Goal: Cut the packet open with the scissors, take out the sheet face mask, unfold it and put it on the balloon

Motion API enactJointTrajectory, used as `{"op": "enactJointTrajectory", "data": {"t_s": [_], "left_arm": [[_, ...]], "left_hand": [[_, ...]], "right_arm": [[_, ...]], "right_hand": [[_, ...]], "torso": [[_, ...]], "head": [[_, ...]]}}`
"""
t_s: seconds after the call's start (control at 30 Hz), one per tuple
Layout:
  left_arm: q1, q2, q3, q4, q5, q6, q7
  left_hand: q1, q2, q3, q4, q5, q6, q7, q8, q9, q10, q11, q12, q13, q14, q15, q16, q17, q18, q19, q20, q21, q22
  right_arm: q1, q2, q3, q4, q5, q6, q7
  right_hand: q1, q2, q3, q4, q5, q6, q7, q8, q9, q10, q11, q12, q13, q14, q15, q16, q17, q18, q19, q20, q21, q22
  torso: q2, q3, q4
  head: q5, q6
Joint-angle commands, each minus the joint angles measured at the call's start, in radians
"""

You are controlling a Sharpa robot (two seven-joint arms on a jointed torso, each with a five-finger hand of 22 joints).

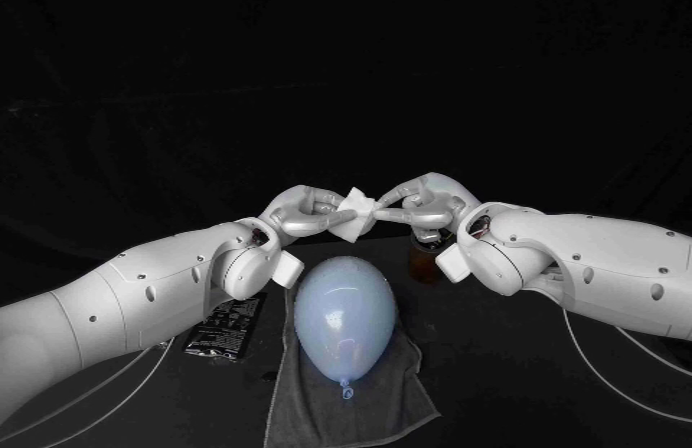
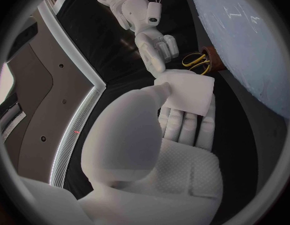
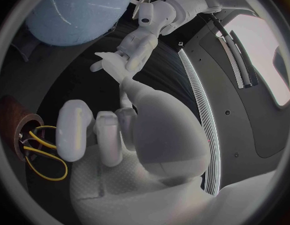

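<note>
Above the balloon [image 1: 343, 313], the left hand [image 1: 306, 215] and the right hand [image 1: 428, 201] meet — each pinching the folded white sheet mask [image 1: 352, 214].

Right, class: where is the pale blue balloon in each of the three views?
Head view: balloon on the grey towel, centre, below the folded mask.
Left wrist view: balloon beside the brown scissors holder.
Right wrist view: balloon next to the left hand.
Shared landmark: the scissors holder.

Grey towel [image 1: 392, 408] on table [image 1: 541, 388]; brown holder [image 1: 421, 264] beyond.
</note>
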Motion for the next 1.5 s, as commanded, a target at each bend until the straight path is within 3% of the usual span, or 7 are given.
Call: {"op": "enactJointTrajectory", "data": {"t_s": [0.03, 0.37, 0.53, 0.83, 1.2, 1.3, 1.5], "left_arm": [[0.002, 0.002, 0.001, 0.003, 0.019, -0.021, -0.008], [0.004, 0.006, 0.001, -0.005, 0.004, -0.096, -0.054], [0.006, 0.009, 0.001, -0.017, -0.016, -0.142, -0.09], [0.008, 0.0, 0.0, -0.04, -0.014, -0.218, -0.124], [0.007, -0.08, 0.001, 0.024, 0.016, -0.279, -0.084], [0.006, -0.109, 0.001, 0.056, 0.027, -0.214, -0.104], [0.006, -0.121, 0.001, 0.106, 0.068, -0.083, -0.169]], "left_hand": [[-0.035, -0.031, -0.018, 0.005, -0.001, -0.055, 0.018, -0.042, -0.026, -0.044, 0.018, -0.022, -0.006, -0.013, 0.008, 0.004, 0.003, 0.018, 0.004, 0.002, -0.001, -0.001], [-0.12, -0.104, -0.131, 0.022, 0.001, -0.21, 0.081, -0.148, -0.068, -0.227, 0.086, -0.044, -0.004, -0.141, 0.065, -0.031, 0.001, -0.026, -0.089, 0.005, -0.066, -0.023], [-0.085, -0.056, -0.334, 0.05, 0.003, -0.237, 0.105, -0.162, -0.072, -0.302, 0.102, -0.025, -0.001, -0.247, 0.094, -0.064, -0.018, -0.048, -0.33, 0.009, -0.183, -0.041], [0.004, 0.003, -0.492, 0.126, 0.002, -0.231, 0.105, -0.154, -0.074, -0.341, 0.112, 0.012, 0.002, -0.271, 0.099, -0.043, -0.023, -0.047, -0.321, 0.009, -0.186, -0.037], [0.045, 0.061, -0.447, 0.124, 0.001, -0.101, 0.032, 0.003, -0.021, -0.223, 0.031, 0.225, 0.069, -0.065, 0.001, 0.313, 0.129, 0.064, 0.144, -0.018, 0.065, 0.074], [0.045, 0.093, -0.394, 0.126, 0.003, -0.036, -0.018, 0.058, -0.002, -0.144, -0.027, 0.329, 0.113, 0.098, -0.068, 0.532, 0.225, 0.08, 0.304, -0.09, 0.236, 0.165], [-0.14, 0.145, -0.367, 0.129, 0.003, 0.005, -0.053, 0.051, -0.004, -0.049, -0.067, 0.384, 0.141, 0.254, -0.112, 0.679, 0.288, 0.078, 0.387, -0.163, 0.4, 0.26]], "right_arm": [[0.0, 0.001, 0.0, 0.003, 0.008, 0.004, 0.013], [0.0, -0.001, 0.001, 0.009, 0.027, -0.001, 0.019], [0.0, -0.002, 0.001, 0.009, 0.045, -0.022, 0.03], [0.0, -0.004, 0.001, -0.008, 0.059, -0.043, 0.031], [0.002, -0.005, 0.001, -0.02, 0.06, -0.085, 0.017], [0.002, -0.006, 0.001, -0.022, 0.059, -0.095, 0.013], [0.003, -0.002, 0.001, -0.027, 0.054, -0.102, 0.009]], "right_hand": [[-0.006, 0.001, 0.007, 0.002, 0.002, -0.005, -0.004, 0.008, 0.001, 0.032, -0.009, 0.007, 0.161, 0.106, -0.005, 0.004, 0.263, -0.004, 0.001, -0.005, 0.001, 0.18], [-0.007, 0.001, 0.01, 0.0, 0.003, -0.006, -0.004, 0.011, 0.003, 0.034, -0.01, 0.009, 0.162, 0.106, -0.006, 0.004, 0.263, -0.004, 0.001, -0.006, 0.001, 0.18], [-0.008, 0.001, 0.013, -0.001, 0.003, -0.007, -0.004, 0.014, 0.004, 0.035, -0.01, 0.011, 0.164, 0.106, -0.006, 0.004, 0.263, -0.004, 0.002, -0.006, 0.002, 0.181], [-0.009, 0.001, 0.016, -0.003, 0.003, -0.008, -0.004, 0.018, 0.006, 0.036, -0.01, 0.012, 0.165, 0.106, -0.006, 0.004, 0.263, -0.004, 0.001, -0.006, 0.001, 0.18], [-0.012, 0.0, 0.022, -0.007, 0.003, -0.011, -0.004, 0.023, 0.008, 0.037, -0.01, 0.014, 0.167, 0.106, -0.006, 0.004, 0.263, -0.004, 0.002, -0.007, 0.001, 0.181], [-0.012, -0.001, 0.023, -0.008, 0.002, -0.011, -0.004, 0.024, 0.009, 0.037, -0.01, 0.013, 0.166, 0.106, -0.007, 0.004, 0.263, -0.004, 0.002, -0.007, 0.001, 0.181], [-0.012, -0.001, 0.023, -0.008, 0.002, -0.011, -0.004, 0.024, 0.009, 0.037, -0.01, 0.013, 0.166, 0.106, -0.007, 0.004, 0.263, -0.004, 0.002, -0.007, 0.001, 0.181]], "torso": [[0.0, -0.0001, -0.0001], [0.001, 0.0008, -0.0004], [0.0, 0.0011, -0.0001], [0.0, 0.0007, -0.0008], [0.002, 0.0009, -0.0004], [0.0, -0.0005, 0.001], [0.0, -0.0016, 0.001]], "head": [[-0.001, -0.001], [-0.002, -0.001], [-0.002, -0.002], [-0.003, 0.001], [-0.013, 0.003], [-0.017, 0.002], [-0.015, 0.0]]}}
